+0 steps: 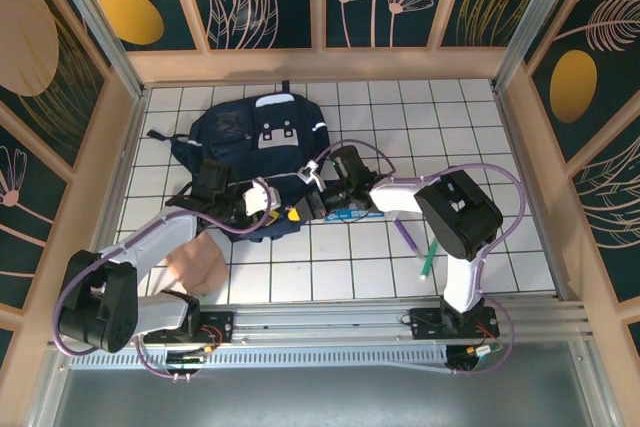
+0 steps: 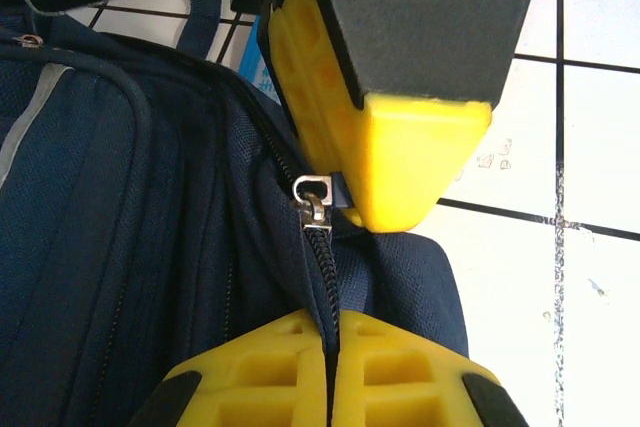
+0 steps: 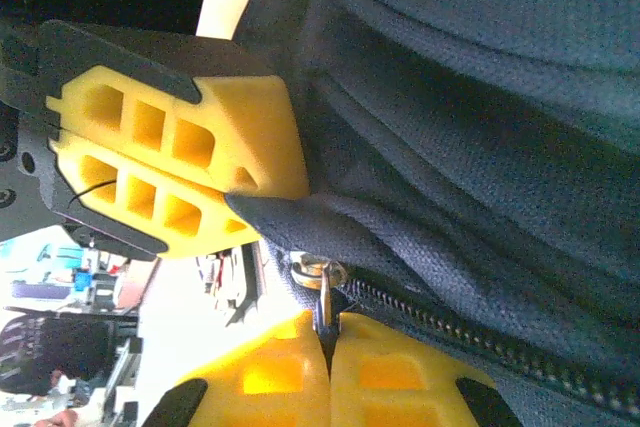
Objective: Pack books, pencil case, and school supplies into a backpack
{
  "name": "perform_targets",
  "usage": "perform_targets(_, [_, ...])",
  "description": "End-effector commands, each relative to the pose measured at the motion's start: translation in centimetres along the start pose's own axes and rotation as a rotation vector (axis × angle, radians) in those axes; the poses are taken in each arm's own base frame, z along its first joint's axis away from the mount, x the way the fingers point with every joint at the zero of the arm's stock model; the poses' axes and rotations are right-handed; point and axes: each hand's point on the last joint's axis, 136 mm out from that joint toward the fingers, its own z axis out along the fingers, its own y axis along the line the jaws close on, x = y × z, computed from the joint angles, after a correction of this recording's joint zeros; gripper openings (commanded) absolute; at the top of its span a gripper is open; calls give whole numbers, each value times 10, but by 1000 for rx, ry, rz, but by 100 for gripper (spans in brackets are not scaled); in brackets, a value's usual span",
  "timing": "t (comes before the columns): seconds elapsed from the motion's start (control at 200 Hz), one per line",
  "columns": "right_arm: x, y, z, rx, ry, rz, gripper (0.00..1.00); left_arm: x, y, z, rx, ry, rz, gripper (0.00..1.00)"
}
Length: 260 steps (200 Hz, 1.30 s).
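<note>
Seen from above, lies flat toward the far side of the tiled table (image 1: 500, 147): the backpack (image 1: 255, 142), top handle pointing away from the arms. Shows both arms stretched in low with elbows bent inward, the left gripper (image 1: 285, 211) and the right gripper (image 1: 318, 205) meeting almost tip to tip at the bag's near edge. Shows a purple pen (image 1: 405, 235) and a green pen (image 1: 428, 259) on the tiles to the right, apart from the bag.

From the left wrist, finds the left gripper (image 2: 330, 372) fully closed, pinching the cloth of the backpack (image 2: 120, 227) along the zipper teeth. Puts the right gripper (image 2: 365, 209) just beyond, its tip against the zipper pull (image 2: 313, 195).

From the right wrist, finds the right gripper (image 3: 328, 367) closed as well, the metal tab of the zipper pull (image 3: 318, 272) dropping between its pads. Finds the left gripper (image 3: 245, 197) clamped on a raised fold of fabric just beside the slider.

Looks soft and limp, likely to bunch and drag along with the slider rather than hold firm. Calls for this split: one anchor on the fabric close to the teeth, one pinch on the small, probably slippery tab. Risks slipping off the tab if pulled at an angle.
</note>
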Motion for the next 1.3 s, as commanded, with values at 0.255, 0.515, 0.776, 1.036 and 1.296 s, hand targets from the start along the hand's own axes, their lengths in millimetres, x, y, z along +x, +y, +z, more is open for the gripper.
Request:
perform_targets(0.255, [-30, -64, -74, 738, -103, -63, 0, 12, 18, -15, -172, 55, 59, 0])
perform_targets(0.515, [-18, -98, -117, 1046, -185, 39, 0, 22, 20, -15, -192, 105, 74, 0])
perform_targets(0.776, [-12, -26, -55, 536, -69, -185, 0, 12, -3, -13, -79, 30, 129, 0])
perform_targets(1.036, [-4, 25, -15, 204, 4, -148, 38, -14, -15, -22, -100, -139, 242, 0])
perform_targets(1.296, [2, 46, 10, 90, 18, -106, 45, -17, -18, -20, -80, -177, 226, 0])
